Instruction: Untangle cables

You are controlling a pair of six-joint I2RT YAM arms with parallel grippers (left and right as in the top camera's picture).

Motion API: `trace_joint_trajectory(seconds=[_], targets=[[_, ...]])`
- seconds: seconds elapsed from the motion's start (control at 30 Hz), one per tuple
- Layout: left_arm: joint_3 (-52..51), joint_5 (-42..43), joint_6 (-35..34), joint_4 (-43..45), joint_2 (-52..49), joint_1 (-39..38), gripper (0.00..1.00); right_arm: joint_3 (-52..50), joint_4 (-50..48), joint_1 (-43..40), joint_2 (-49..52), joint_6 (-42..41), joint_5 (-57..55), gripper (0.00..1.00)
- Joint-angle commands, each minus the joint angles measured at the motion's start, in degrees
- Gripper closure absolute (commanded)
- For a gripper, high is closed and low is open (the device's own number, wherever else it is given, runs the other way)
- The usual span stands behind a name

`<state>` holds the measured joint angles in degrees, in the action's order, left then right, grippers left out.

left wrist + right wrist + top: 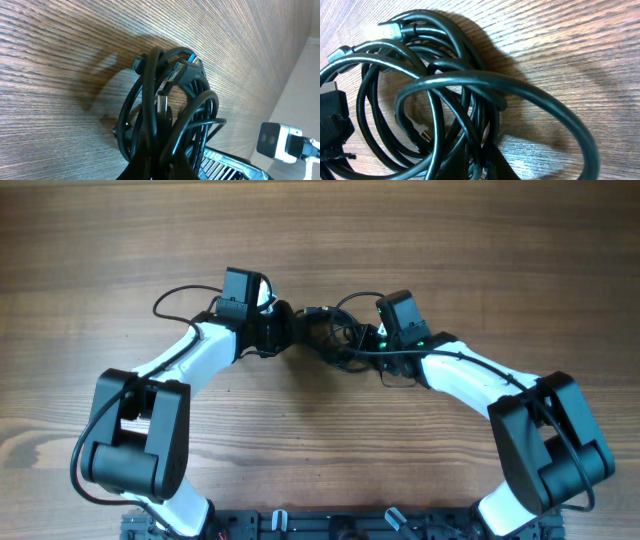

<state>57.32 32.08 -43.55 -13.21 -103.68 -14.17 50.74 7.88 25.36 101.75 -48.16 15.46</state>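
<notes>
The cables (pixel 335 335) lie as one black tangle of loops on the wooden table, between my two grippers. My left gripper (pixel 290 330) is at the tangle's left side. In the left wrist view its dark fingers (pixel 165 167) are shut on several strands of the cables (pixel 165 115), and a blue-tipped plug (pixel 187 60) sticks out at the top. My right gripper (pixel 365 345) meets the tangle from the right. In the right wrist view it (pixel 487 167) is shut on crossing strands of the cables (pixel 445 100), and a silver plug (pixel 382 31) lies at the far left.
The wooden table (pixel 480 260) spreads all round the tangle. A thin black wire (pixel 175 300) loops out behind the left wrist. The right arm's white camera (pixel 277 142) shows in the left wrist view, and the left gripper's body (pixel 330 125) sits at the right wrist view's left edge.
</notes>
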Motion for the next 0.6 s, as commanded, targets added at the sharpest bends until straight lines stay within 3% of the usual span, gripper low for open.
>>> trace_joint_trajectory(seconds=[0.0, 0.23, 0.57], targets=[[-0.3, 1.5, 1.2, 0.1, -0.6, 0.2, 0.96, -0.3, -0.1, 0.3, 1.2, 0.2, -2.0, 0.96], [-0.3, -4.3, 1.1, -1.4, -0.6, 0.2, 0.96, 0.1, 3.5, -1.4, -1.4, 2.9, -0.6, 0.96], [-0.3, -11.6, -0.8, -3.1, -0.6, 0.4, 0.96, 0.7, 14.3, -7.2, -18.1, 7.8, 3.1, 0.96]])
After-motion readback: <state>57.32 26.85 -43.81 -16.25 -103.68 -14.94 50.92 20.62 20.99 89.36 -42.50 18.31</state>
